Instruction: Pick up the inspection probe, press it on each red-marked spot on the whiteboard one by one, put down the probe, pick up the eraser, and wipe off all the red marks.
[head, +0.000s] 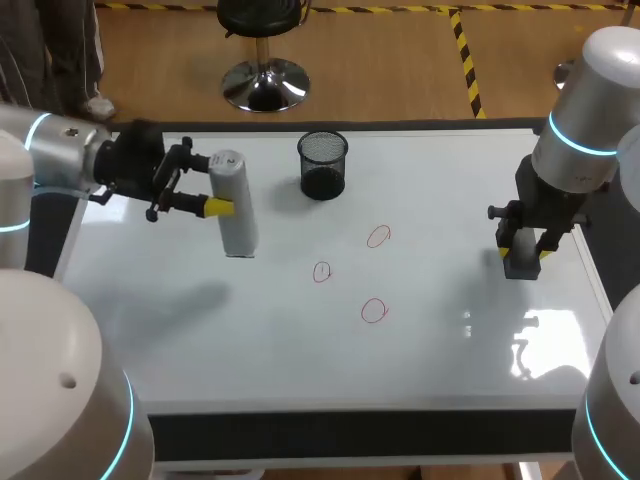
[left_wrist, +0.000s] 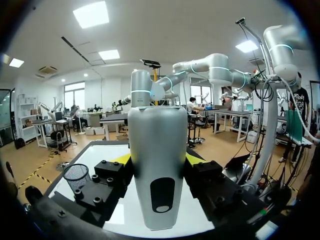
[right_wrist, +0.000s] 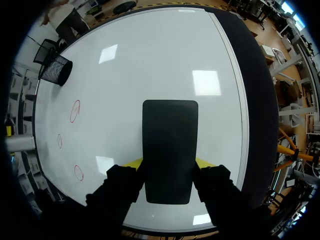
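Note:
The inspection probe (head: 232, 205), a silver upright cylinder, is held up in the air over the whiteboard's (head: 430, 370) left part. My left gripper (head: 205, 190) is shut on it from the side. In the left wrist view the probe (left_wrist: 157, 165) fills the gap between the yellow fingertips (left_wrist: 123, 159). Three red circles (head: 378, 236) (head: 321, 271) (head: 373, 311) are drawn mid-board, to the right of the probe. Near the board's right edge, my right gripper (head: 527, 248) points down, shut on the black eraser (head: 520, 264). The right wrist view shows the eraser (right_wrist: 170, 150) clamped between the fingers. I cannot tell whether it touches the board.
A black mesh cup (head: 323, 165) stands at the back middle of the board, and shows beside the probe (left_wrist: 76, 176) in the left wrist view. The right wrist view has the cup (right_wrist: 55, 70) and the red circles (right_wrist: 75, 111) far off to the eraser's side.

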